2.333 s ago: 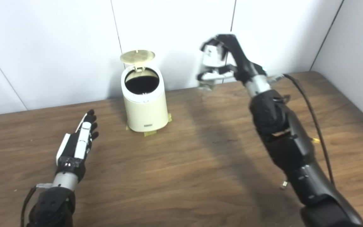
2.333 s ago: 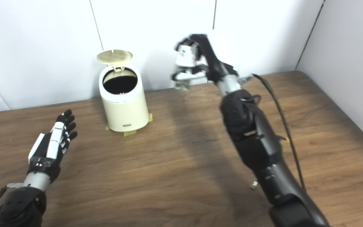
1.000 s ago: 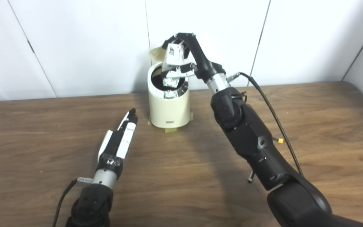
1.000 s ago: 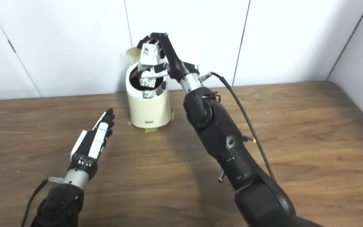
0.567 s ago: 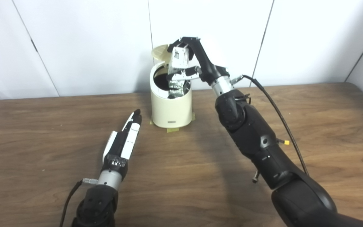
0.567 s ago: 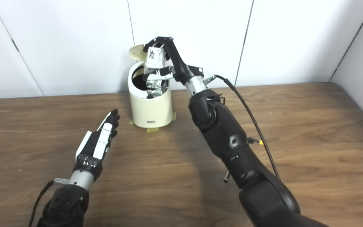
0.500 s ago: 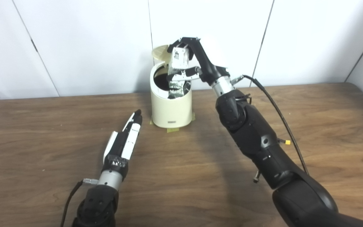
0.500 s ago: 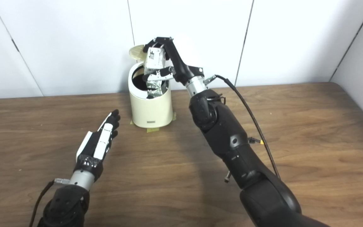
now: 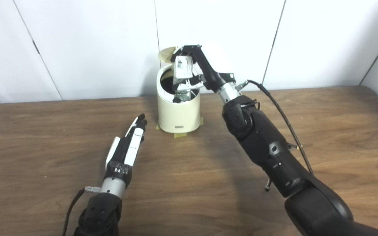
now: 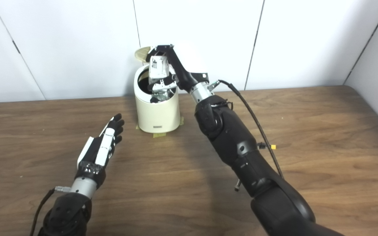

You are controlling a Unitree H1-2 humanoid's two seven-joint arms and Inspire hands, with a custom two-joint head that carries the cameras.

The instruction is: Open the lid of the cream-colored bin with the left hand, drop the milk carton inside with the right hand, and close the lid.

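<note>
Cream-colored bin [image 9: 178,109] is seen at the table's [image 9: 323,131] far edge, lid [image 9: 166,53] raised. Milk carton [image 9: 181,95], sunk lower into the opening than half a second ago, is gripped by the right hand [image 9: 189,73]. Left hand [image 9: 126,149] is held above the table, fingers straight, empty.

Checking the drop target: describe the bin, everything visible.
The bin is a small cream-colored round can, smooth like plastic, upright at the back of the wooden table near the white wall. Its round lid is swung up behind the dark opening, partly hidden. A small label sits low on the front, and yellowish tape pieces stick out at its base. The right hand is over the mouth, with the white milk carton partly inside. The left hand is held apart, open.
</note>
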